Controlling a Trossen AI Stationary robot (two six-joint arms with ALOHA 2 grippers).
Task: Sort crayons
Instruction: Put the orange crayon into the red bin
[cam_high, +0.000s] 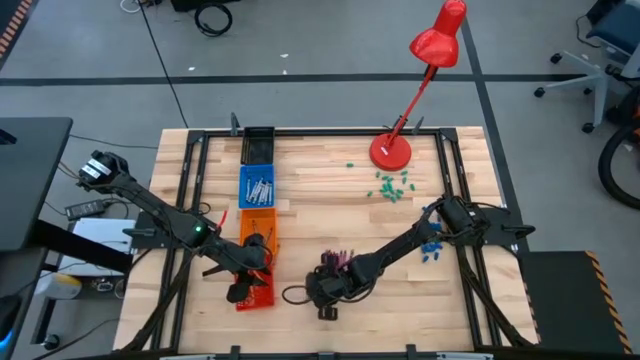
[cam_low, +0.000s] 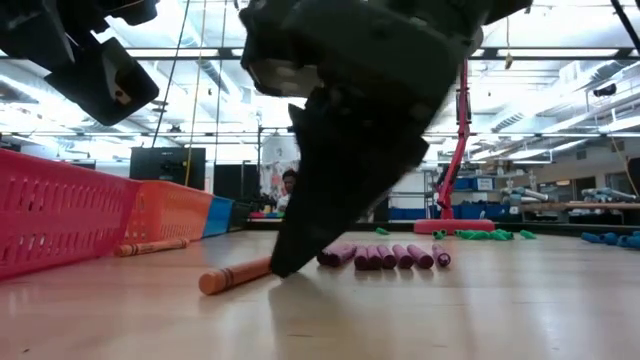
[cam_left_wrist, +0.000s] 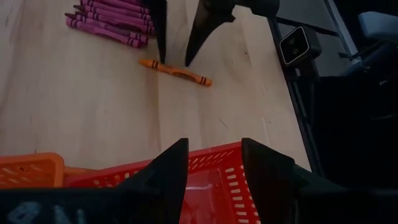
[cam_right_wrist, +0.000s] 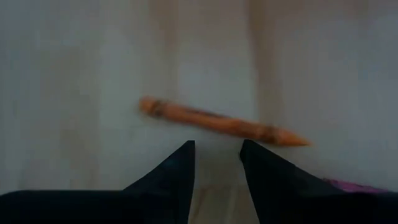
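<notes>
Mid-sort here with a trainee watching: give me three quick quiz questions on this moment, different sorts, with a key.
1. True or false: the right gripper has its jaws shut on the orange crayon.
2. Which crayons lie in a row on the table? A grey, B magenta crayons, C blue.
3. Fill in: the left gripper hangs over the ___ basket.

Key: 1 false, jaws open over it; 2 B; 3 red.
</notes>
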